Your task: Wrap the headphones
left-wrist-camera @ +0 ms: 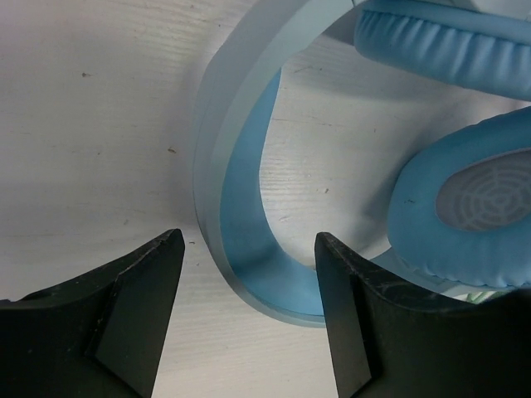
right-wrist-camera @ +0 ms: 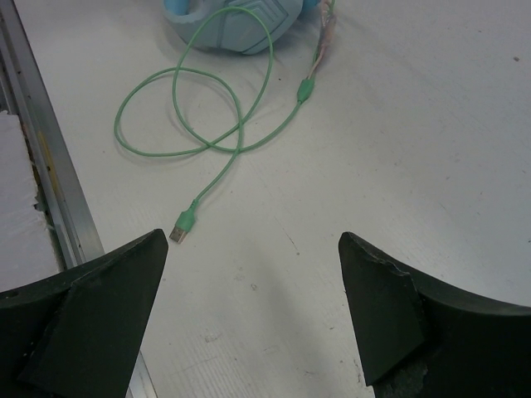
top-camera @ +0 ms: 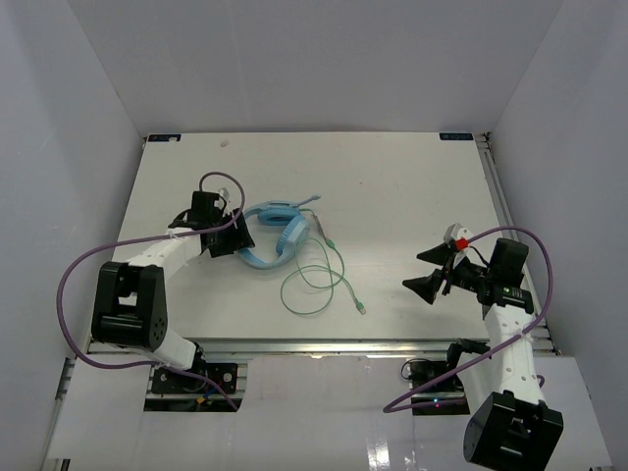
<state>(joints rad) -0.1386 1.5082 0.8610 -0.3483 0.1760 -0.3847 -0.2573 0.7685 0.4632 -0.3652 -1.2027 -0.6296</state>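
Observation:
The light blue headphones [top-camera: 271,235] lie left of the table's middle. Their thin green cable [top-camera: 312,280] loops toward the front and ends in a USB plug [top-camera: 362,310]. My left gripper [top-camera: 232,234] is at the band's left end. In the left wrist view the left gripper [left-wrist-camera: 249,240] stands open astride the curved headband [left-wrist-camera: 236,166], with a gap on the left finger's side and the band running behind the right finger. An earcup [left-wrist-camera: 477,215] lies just right of it. My right gripper [right-wrist-camera: 253,236] is open and empty above bare table, short of the plug [right-wrist-camera: 184,225] and cable loops [right-wrist-camera: 178,79].
Purple robot cables [top-camera: 74,280] arc beside each arm. A metal rail [right-wrist-camera: 50,182] runs along the table's near edge, close to the plug. White walls enclose the white table [top-camera: 412,186] on three sides.

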